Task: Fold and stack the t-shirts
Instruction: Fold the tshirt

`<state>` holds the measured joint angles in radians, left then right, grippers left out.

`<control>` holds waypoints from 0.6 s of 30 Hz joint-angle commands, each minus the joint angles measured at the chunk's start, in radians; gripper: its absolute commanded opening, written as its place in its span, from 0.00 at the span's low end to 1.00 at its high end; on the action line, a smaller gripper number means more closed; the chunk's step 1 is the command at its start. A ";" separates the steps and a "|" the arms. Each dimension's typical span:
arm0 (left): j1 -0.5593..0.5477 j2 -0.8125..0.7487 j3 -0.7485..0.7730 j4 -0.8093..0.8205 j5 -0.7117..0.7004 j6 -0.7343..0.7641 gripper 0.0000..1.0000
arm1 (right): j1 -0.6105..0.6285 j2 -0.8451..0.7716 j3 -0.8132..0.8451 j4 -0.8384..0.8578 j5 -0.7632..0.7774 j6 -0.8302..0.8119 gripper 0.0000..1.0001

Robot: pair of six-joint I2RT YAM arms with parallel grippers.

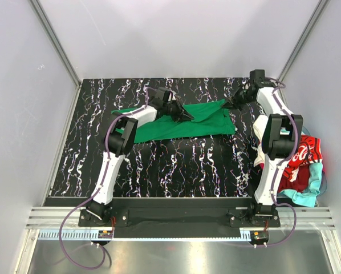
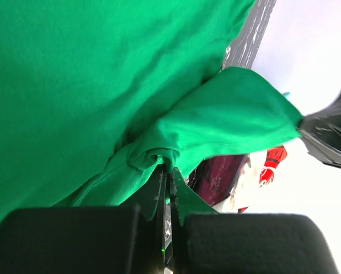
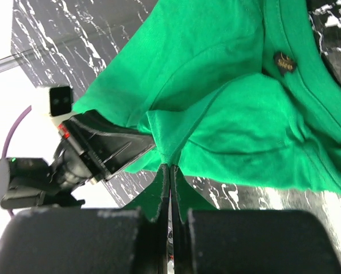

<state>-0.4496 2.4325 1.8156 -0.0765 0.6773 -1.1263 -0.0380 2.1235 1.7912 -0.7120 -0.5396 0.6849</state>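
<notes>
A bright green t-shirt (image 1: 185, 127) lies spread across the far middle of the black marbled table (image 1: 176, 165). My left gripper (image 1: 187, 116) is shut on a bunched fold of it near its top middle, seen in the left wrist view (image 2: 169, 166). My right gripper (image 1: 230, 105) is shut on the shirt's far right edge, lifted a little; the right wrist view shows its jaws (image 3: 170, 166) pinching green cloth (image 3: 227, 85). A red Coca-Cola t-shirt (image 1: 303, 157) and a turquoise t-shirt (image 1: 311, 185) lie heaped at the table's right edge. The white t-shirt is in the same heap, partly hidden by the right arm.
Grey walls enclose the table on the left, back and right. The heap of shirts sits beside the right arm's base link (image 1: 270, 171). A metal rail (image 1: 176, 220) runs along the near edge.
</notes>
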 commanded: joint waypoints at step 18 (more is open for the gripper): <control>-0.005 -0.076 -0.064 -0.100 0.088 0.123 0.23 | -0.020 -0.043 -0.127 -0.096 0.165 -0.163 0.03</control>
<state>-0.4534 2.4313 1.7535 -0.1177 0.7235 -1.0805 -0.0536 2.0769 1.6562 -0.7715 -0.4511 0.5850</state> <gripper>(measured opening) 0.171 0.018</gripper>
